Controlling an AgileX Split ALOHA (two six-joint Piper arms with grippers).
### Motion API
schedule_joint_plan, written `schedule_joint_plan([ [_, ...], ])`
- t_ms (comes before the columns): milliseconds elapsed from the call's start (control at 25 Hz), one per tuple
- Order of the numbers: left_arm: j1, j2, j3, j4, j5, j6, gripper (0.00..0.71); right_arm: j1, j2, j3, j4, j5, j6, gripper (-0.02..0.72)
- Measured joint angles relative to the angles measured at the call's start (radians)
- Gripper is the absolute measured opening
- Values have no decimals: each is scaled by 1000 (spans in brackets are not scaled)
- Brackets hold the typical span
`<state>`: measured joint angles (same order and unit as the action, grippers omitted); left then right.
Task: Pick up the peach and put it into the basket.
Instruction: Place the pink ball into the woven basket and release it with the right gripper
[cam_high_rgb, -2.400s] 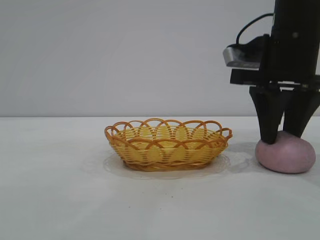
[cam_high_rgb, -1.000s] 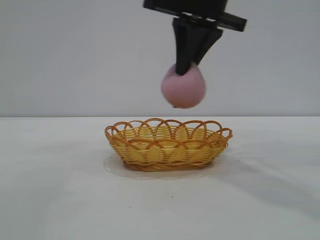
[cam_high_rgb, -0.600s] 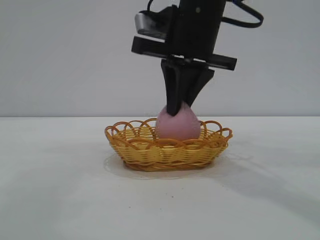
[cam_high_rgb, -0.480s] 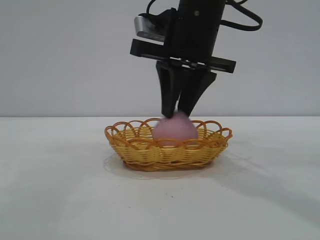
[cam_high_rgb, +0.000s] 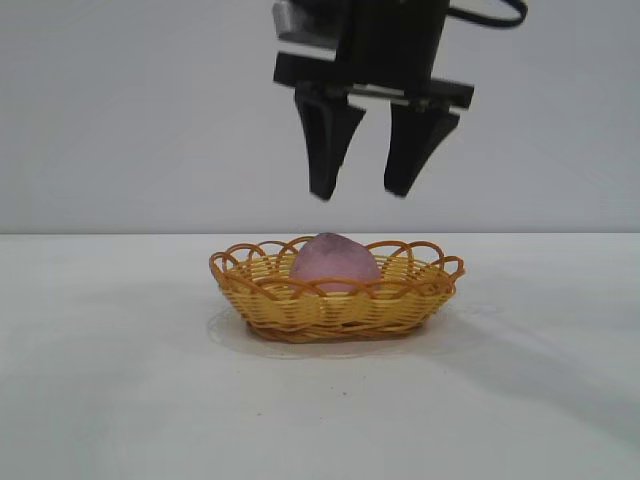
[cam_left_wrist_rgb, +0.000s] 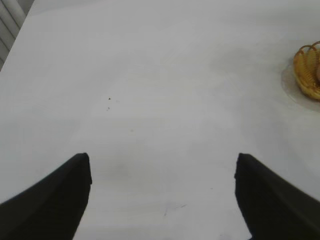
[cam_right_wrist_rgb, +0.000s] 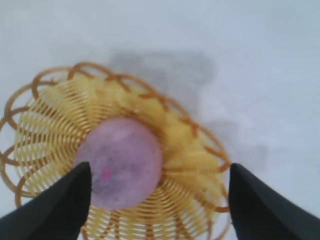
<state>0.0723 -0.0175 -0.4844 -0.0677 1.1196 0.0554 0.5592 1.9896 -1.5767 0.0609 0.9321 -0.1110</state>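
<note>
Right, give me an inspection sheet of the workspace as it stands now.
Surface: white table, a few dark specks.
Job's things: peach lies in the basket, off the grippers.
Clutter: nothing seen.
Grippers: right gripper open, above the basket, apart from the peach; left gripper open over bare table, off to the side.
Cables: black cable at the right arm's top.
Surroundings: plain grey wall.

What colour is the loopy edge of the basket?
Orange-brown, on the yellow basket; clearest in the exterior view.

Open air separates the right hand from the peach in the basket.
</note>
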Motion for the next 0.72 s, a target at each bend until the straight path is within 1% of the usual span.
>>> schedule_joint_plan([
  [240, 0, 0, 0, 0, 0, 0, 527, -162, -4, -39, -26, 74, 2, 494],
  [520, 0, 0, 0, 0, 0, 0, 527, -370, -4, -39, -50, 111, 4, 494],
  [720, 0, 0, 0, 0, 0, 0, 527, -482, -4, -39, -52, 159, 6, 494],
])
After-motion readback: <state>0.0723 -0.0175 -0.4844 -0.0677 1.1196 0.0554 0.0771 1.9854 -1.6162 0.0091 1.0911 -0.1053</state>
